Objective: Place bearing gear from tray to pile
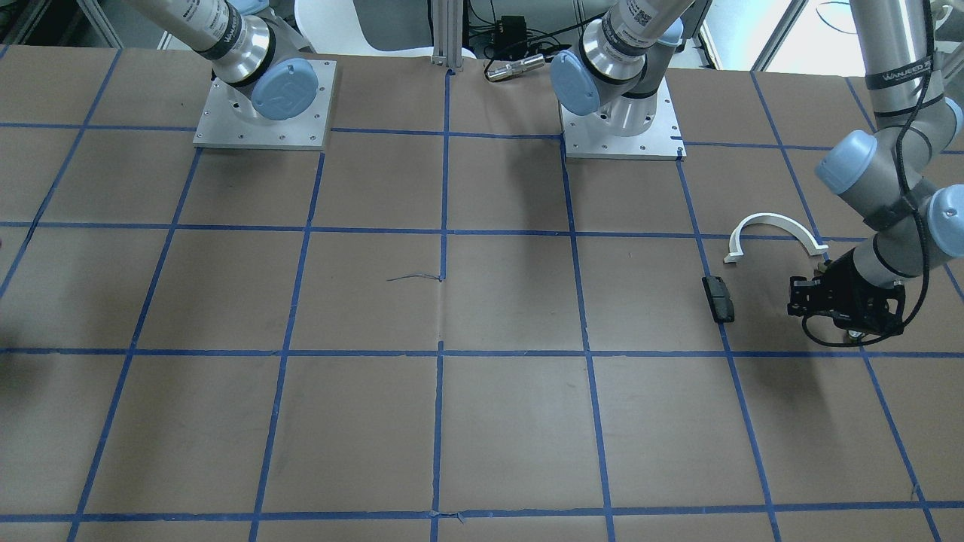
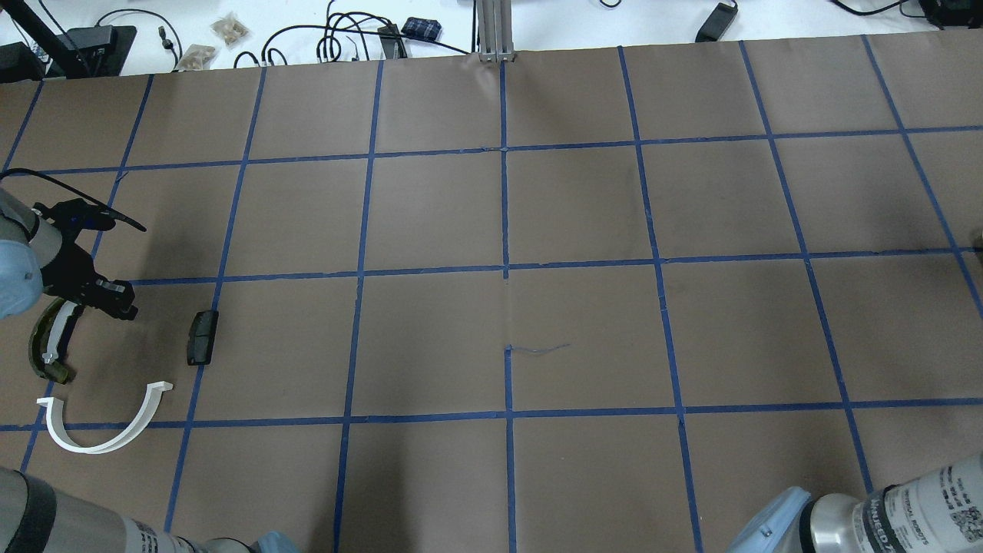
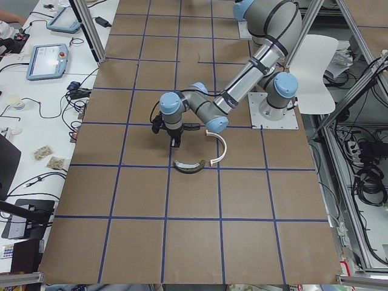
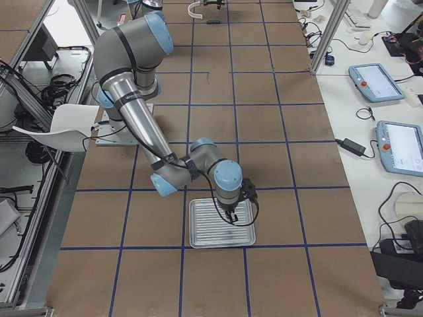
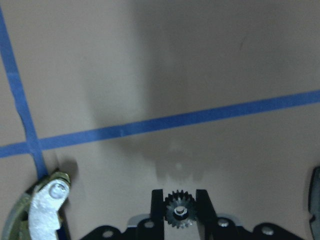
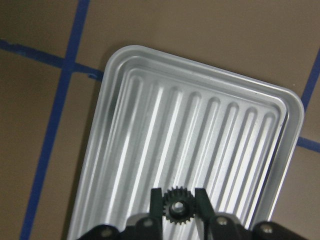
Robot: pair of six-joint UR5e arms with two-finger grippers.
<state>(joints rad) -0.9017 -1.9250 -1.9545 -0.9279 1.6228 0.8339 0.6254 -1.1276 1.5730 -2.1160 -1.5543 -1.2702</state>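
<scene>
- Two gears are in hand. The left gripper (image 5: 180, 212) is clamped on the left gear (image 5: 179, 210), and the right gripper (image 6: 174, 207) is clamped on the right gear (image 6: 174, 205).
- Under the left fingers the table (image 5: 210, 65) carries the gear's shadow, so we judge that this gear hangs just above it.
- Just beside the left gripper lies the olive piece (image 5: 42, 212). The block (image 2: 202, 336) is near on the other side, and the arc (image 2: 100, 439) is farther out. We take these as the pile (image 2: 46, 349).
- Below the right gripper is the tray (image 6: 150, 105), with no other part showing in it.
- Risk: let go from height, the round left gear may bounce or roll away from the pile. It may also land on the olive piece and tip off.
- Risk: the right gear is pinched by its teeth alone, so a quick swing could twist it loose back into the tray.
- Only the wrist views show either gear. The overhead misses the tray and the right gripper, and only the right-end view places that gripper over the tray.
</scene>
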